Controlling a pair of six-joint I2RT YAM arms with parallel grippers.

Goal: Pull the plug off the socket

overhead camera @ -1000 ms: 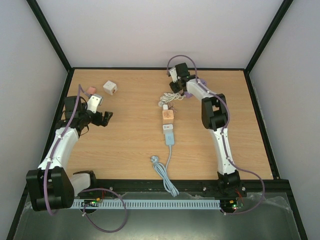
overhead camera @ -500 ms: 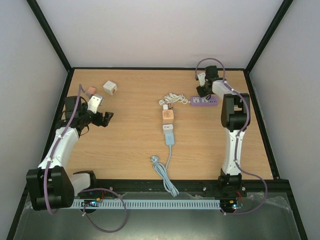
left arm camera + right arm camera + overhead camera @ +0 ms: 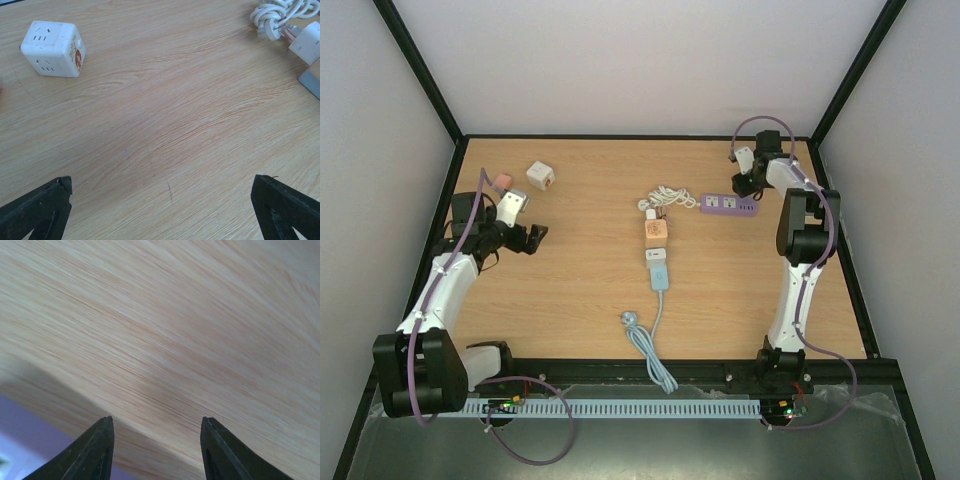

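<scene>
Nearest the bases a grey cable [image 3: 642, 345] lay coiled, running up to a blue socket [image 3: 660, 277] at mid-table. A white adapter plug appeared seated in the socket. A tan cube [image 3: 656, 232] touched the plug's far side, and a white cord [image 3: 665, 196] was bundled just beyond. Whether the cube was itself joined to the plug could not be told.

The left gripper [image 3: 532, 237] hung well left of this row, jaws spread wide over bare table [image 3: 165, 125] and holding nothing. Farther back, the right gripper [image 3: 156, 421] sat low at the right end of a purple strip [image 3: 728, 204], jaws moderately apart and empty. A white cube [image 3: 541, 176] stood at the far left.

Neither gripper was on the plug, so the step looked like the reach. To do it well, one gripper would likely need to pin the socket. The other should close across the plug's body near the joint, not on the cable. The pull should go straight along the row toward the far edge, without twisting. An unpinned socket would probably just slide with the plug.
</scene>
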